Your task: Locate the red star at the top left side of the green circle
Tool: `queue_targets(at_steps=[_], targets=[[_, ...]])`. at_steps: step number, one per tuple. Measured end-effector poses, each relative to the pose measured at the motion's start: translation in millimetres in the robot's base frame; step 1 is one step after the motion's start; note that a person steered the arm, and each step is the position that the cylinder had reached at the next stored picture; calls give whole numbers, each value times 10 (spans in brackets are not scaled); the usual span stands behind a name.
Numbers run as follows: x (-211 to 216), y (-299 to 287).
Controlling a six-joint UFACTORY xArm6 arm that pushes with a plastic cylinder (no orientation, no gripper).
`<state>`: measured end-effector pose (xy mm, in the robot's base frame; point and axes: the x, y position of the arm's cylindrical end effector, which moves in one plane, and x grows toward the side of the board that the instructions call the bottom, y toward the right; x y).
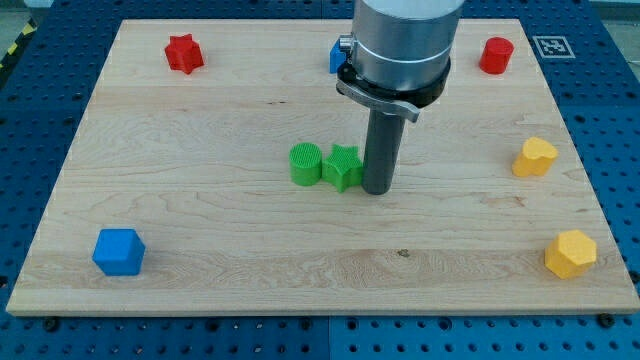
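The bare rod's tip (378, 190), holding nothing, rests just right of the green star (343, 167), which touches the green circle (305, 164). The red star (184, 52) sits well up-left of the circle; sweeping toward it risks shoving both green blocks.

Our arm end is a wide silver-grey cyl. w/ a darker band low down, a metal clamp bracket w/ a small screw at its left, then a straight dark rod narrowing to our tip (377, 191), matte, no markings.
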<state>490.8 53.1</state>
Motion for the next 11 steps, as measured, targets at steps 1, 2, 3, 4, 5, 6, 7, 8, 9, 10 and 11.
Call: queue_targets(at_steps=[1,2,3,4,5,6,7,8,9,10,11], targets=[[0,-49],[0,-33],[0,-7],[0,-3],[-34,421],[-391,749],[-895,647],[-1020,-98],[-1042,-1035],[-1273,-1886],[-1624,-2619]])
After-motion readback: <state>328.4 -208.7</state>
